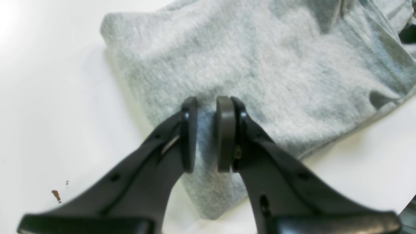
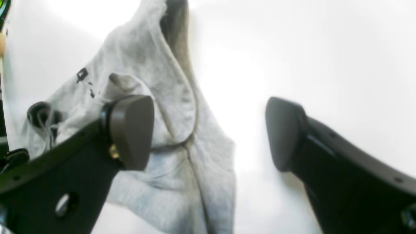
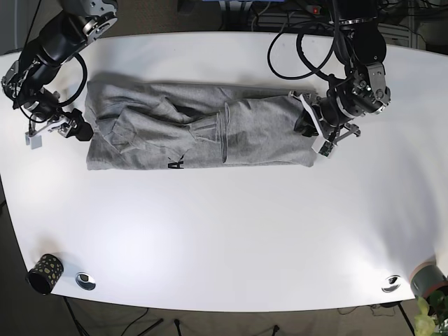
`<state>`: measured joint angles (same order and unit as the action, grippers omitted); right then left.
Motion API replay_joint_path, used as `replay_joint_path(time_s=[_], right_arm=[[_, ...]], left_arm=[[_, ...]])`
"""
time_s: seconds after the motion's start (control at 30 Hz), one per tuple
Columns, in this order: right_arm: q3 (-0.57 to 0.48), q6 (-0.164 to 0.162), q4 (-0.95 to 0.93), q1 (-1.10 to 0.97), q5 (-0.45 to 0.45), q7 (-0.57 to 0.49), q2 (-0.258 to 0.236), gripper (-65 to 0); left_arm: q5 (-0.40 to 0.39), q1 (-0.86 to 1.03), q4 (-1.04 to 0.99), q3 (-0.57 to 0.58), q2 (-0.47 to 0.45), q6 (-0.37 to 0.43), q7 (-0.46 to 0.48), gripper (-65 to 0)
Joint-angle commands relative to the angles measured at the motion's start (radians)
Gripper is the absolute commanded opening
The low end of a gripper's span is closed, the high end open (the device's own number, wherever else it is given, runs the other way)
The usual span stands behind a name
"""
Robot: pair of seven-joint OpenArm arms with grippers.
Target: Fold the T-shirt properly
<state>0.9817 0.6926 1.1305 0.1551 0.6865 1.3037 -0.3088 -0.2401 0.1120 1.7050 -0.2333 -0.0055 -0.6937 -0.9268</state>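
Note:
The grey T-shirt (image 3: 196, 136) lies as a long folded band across the far half of the white table (image 3: 224, 224). My left gripper (image 3: 308, 127) is at the band's right end. In the left wrist view its pads (image 1: 208, 133) stand a narrow gap apart with the grey T-shirt (image 1: 260, 65) filling that gap. My right gripper (image 3: 78, 131) is at the band's left end. In the right wrist view it (image 2: 208, 133) is wide open, one pad (image 2: 131, 130) over the T-shirt (image 2: 146, 65) and the other over bare table.
A dark speckled cup (image 3: 44, 273) and a metal disc (image 3: 85, 281) sit at the front left corner. Another disc (image 3: 390, 283) and a pot (image 3: 427, 280) are at the front right. Black cables (image 3: 308, 42) hang near the left arm. A brown speck (image 1: 56, 195) marks the table.

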Motion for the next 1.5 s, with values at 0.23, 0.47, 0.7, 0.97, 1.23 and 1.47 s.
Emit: replay_joint_path(time_s=[0.23,0.47,0.7,0.97,1.23,1.47], right_arm=[[-0.070,0.006,0.024,-0.047,0.022,-0.013,0.049,-14.0],[-0.140,0.006,0.187,-0.087,0.012,-0.017,0.145,-14.1],[-0.174,0.006,0.204,-0.081,0.011,-0.031,0.152,-26.3],[-0.175,0.006,0.213,-0.085,0.011,-0.060,0.145,-60.6],[-0.174,0.006,0.477,-0.134,0.016,-0.060,0.132,-61.2],[-0.183,0.006,0.721,-0.183,0.022,-0.051,0.136,-61.2]], left_arm=[[-0.020,-0.010,0.063,-0.004,-0.004,-0.004,0.022,-56.2],[-0.018,-0.005,0.088,-0.059,-0.003,-0.004,0.022,-56.2],[-0.018,-0.007,-0.033,-0.070,-0.009,-0.004,0.024,-56.2],[-0.014,-0.008,-0.090,-0.070,-0.011,-0.004,0.027,-56.2],[-0.012,-0.044,-0.119,-0.011,0.011,-0.004,0.027,-56.2],[-0.011,-0.090,-0.217,0.099,0.054,-0.004,0.035,-56.2]])
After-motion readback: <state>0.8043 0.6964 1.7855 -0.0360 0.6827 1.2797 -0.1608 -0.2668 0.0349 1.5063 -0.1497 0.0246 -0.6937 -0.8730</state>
